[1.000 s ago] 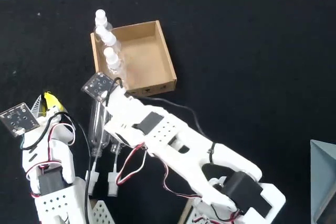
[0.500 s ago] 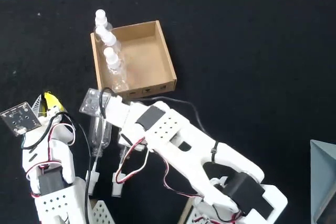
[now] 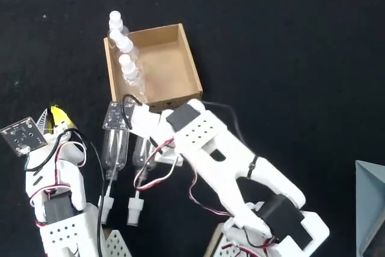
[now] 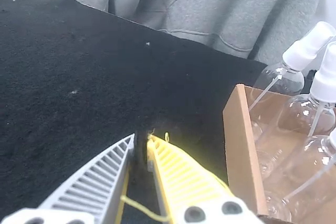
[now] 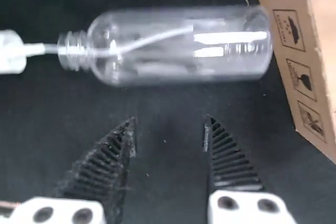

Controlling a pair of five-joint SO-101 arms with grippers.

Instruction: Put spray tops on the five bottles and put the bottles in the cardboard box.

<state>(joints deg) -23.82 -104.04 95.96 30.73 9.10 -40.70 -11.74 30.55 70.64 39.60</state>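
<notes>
Table (image 3: 301,58): right claw (image 5: 169,125) apart, drawn back from cardboard box (image 5: 294,51); left claw (image 4: 140,140) together.

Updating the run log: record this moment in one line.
cardboard box: three topped bottles standing | table: two lying bottles, spray tops unseated | right tool: open, near one | left tool: shut, empty

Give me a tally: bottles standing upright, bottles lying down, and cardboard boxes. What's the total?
Upright bottles: 3
Lying bottles: 2
Cardboard box: 1
Total: 6
</notes>
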